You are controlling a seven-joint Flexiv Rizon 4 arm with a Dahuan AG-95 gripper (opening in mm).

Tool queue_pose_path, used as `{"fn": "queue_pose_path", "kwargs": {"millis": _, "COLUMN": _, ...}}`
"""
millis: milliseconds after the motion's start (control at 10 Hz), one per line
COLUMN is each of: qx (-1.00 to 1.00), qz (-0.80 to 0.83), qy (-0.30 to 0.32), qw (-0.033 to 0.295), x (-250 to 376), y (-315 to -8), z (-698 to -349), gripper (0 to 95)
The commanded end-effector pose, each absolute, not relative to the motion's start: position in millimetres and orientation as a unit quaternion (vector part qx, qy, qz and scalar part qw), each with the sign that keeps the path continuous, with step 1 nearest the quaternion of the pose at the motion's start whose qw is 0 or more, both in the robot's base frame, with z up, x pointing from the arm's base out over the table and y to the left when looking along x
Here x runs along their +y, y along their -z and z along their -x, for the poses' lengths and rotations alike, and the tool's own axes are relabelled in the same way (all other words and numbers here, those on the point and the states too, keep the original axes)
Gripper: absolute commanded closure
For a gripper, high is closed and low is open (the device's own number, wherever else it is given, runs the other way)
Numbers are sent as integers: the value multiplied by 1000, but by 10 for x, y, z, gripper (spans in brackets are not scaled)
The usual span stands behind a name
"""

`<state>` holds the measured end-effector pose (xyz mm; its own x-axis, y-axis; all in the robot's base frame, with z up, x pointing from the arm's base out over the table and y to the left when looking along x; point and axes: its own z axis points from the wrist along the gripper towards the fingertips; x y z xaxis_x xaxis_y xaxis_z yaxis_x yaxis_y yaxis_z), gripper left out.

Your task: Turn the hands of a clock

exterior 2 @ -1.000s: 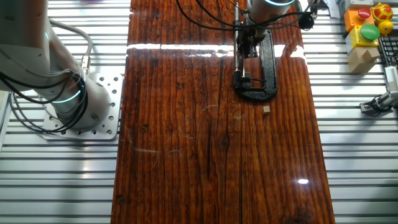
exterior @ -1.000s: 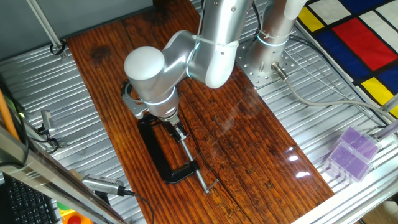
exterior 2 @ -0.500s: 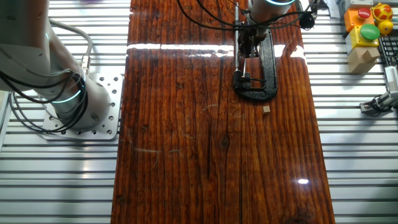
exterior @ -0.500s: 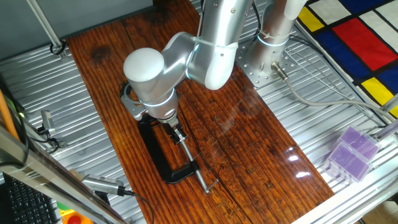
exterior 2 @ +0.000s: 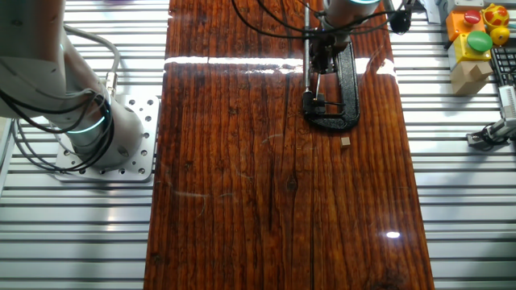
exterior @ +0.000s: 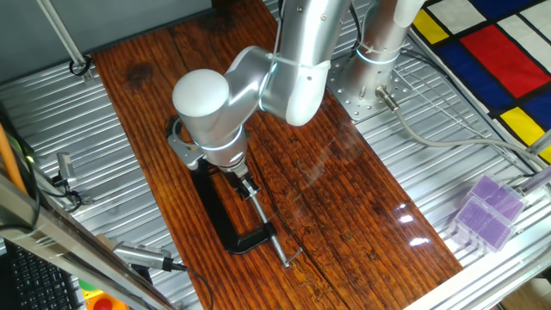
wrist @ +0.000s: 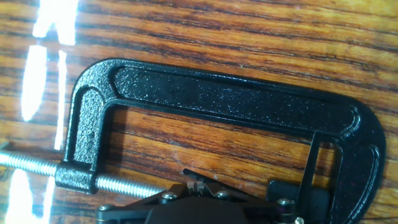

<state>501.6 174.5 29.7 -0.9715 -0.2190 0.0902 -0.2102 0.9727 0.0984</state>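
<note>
A black C-clamp lies on the wooden table, and it also shows in the other fixed view and fills the hand view. Its silver screw enters from the left. My gripper points down into the clamp's mouth, right by the screw's end, and its two small fingertips stand pressed together. In the fixed views it sits low over the clamp. The clock and its hands show inside the clamp; the hand's black body covers the clamp's jaw.
A tiny wooden block lies just below the clamp. The arm's base stands beside the board. A purple box sits at the right edge, a coloured button box at the far right, and tools at the left.
The wrist has shifted very slightly over the clamp. The clamp and everything else stay where they were.
</note>
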Motion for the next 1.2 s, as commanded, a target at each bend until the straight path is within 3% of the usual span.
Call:
{"fn": "queue_pose_path", "kwargs": {"millis": 100, "qx": -990, "qz": -130, "qy": 38, "qw": 49, "x": 1741, "y": -298, "z": -5023, "gripper": 950}}
{"fn": "queue_pose_path", "kwargs": {"millis": 1200, "qx": -981, "qz": -192, "qy": 28, "qw": 31, "x": 1638, "y": -283, "z": -5110, "gripper": 950}}
